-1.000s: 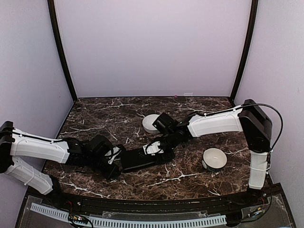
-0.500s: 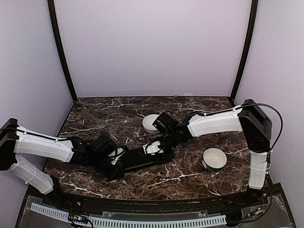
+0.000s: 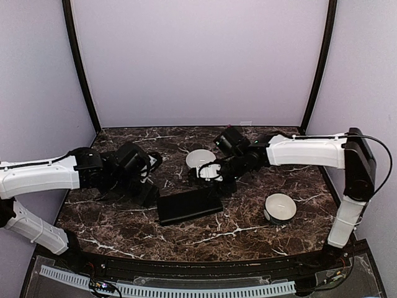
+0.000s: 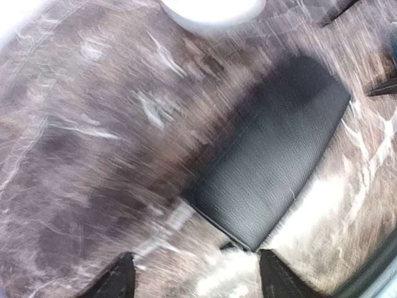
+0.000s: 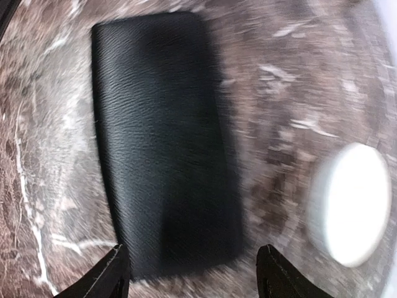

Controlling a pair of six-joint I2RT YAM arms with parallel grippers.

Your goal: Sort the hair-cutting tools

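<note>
- The left gripper (image 4: 193,273) shows best in its own wrist view. Its two fingertips (image 4: 121,276) sit wide apart at the bottom edge, with only the marble table (image 4: 74,155) between them and nothing held.
- Just ahead of the right-hand tip is the near corner of the flat black case (image 4: 273,149). The case is closed and runs away ahead and to the right.
- Farther ahead, at the top edge, is the rim of a white bowl (image 4: 211,7).
- The right gripper (image 5: 191,264) is spread just as wide in its wrist view and is also empty. The black case (image 5: 164,136) starts right at its tips and stretches straight away. A blurred bowl (image 5: 350,205) lies to the right of them.
- Both wrist views are smeared, and only the overhead view is sharp.
- The overhead view alone shows both arms at once. The left gripper (image 3: 147,194) is by the case's (image 3: 189,207) left end. The right gripper (image 3: 211,181) is at the case's far long edge, partly covering the white bowl (image 3: 197,158) behind it. How far either gripper is open cannot be read from this view.
- Only the overhead view shows a second bowl (image 3: 280,207), well off to the right of the right gripper.
- No view shows where the hair-cutting tools lie.
</note>
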